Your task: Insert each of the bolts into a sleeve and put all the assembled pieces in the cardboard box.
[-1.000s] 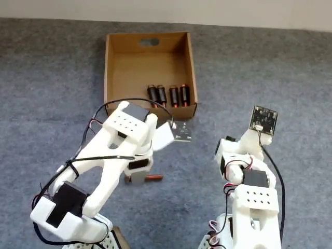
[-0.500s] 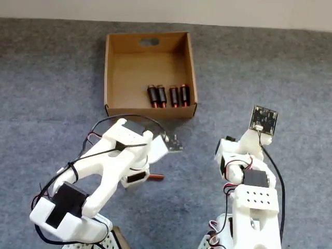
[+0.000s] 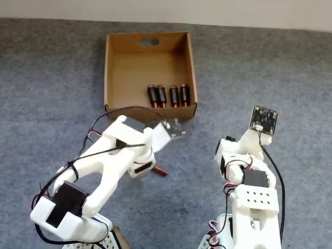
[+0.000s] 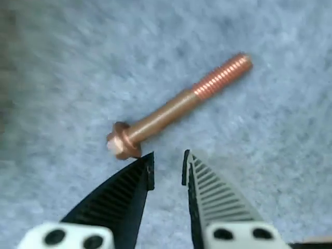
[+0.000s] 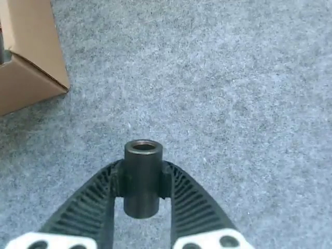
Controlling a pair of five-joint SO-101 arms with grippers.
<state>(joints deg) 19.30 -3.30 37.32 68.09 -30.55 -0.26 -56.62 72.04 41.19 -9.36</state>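
Evidently the left arm has spent the last second re-aiming rather than grasping. In the high view its wrist drew back from the cardboard box (image 3: 106, 72) and then swung forward again. The bolt (image 4: 171, 109) seems to have been disturbed as well: the end showing under the arm lay level on the grey surface (image 3: 259, 62) before, and now it slants.

The left end effector (image 4: 168, 155) is empty, with its jaws a narrow gap apart. Its tips hover just short of the bolt's flanged head, and the threaded end points away from them. So the pickup is not yet made, and the gap looks tight for closing on the shank without a little more opening.

The right end effector (image 5: 141, 176) has not moved. It is clamped on the dark sleeve (image 5: 143, 155), held bore-up and waiting, off to the side of the box's near corner.

Four assembled pieces (image 3: 168, 96) lie in a row against the box's front wall — so this bolt and sleeve look like the last pair.
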